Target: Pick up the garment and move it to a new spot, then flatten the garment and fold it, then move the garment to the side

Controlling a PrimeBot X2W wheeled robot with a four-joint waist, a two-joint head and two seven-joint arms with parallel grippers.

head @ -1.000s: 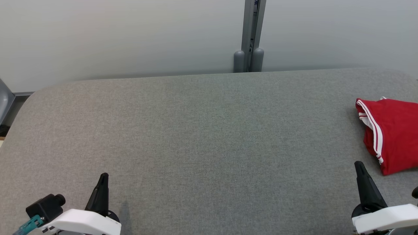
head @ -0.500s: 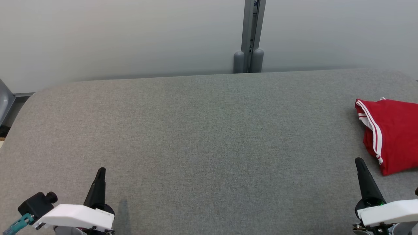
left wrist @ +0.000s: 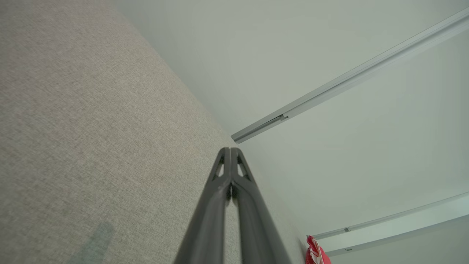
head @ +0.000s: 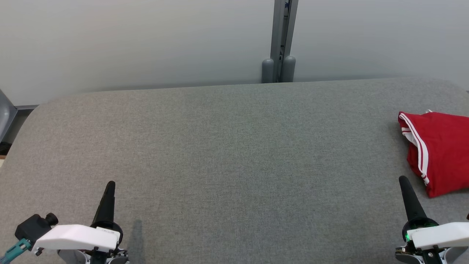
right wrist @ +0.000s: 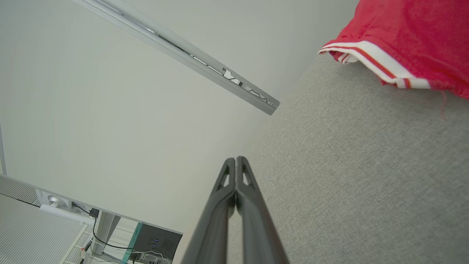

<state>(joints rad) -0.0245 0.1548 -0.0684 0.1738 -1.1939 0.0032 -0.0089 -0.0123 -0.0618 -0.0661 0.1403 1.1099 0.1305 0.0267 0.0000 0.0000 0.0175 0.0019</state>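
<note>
A red garment with white stripes along its edge lies folded at the right side of the grey table, partly cut off by the picture's edge. The right wrist view has the garment at its top right, and the left wrist view has it far off at the bottom. My right gripper stands shut and empty near the front right, a short way in front of the garment, apart from it. At the front left, my left gripper is shut and empty too, its fingers pressed together.
A pale wall runs behind the table, with a grey metal post at its middle. The table's corners are rounded. Equipment and cables show beyond the table in the right wrist view.
My left gripper has risen slightly, and my right gripper has shifted only a little. The garment has not moved.
</note>
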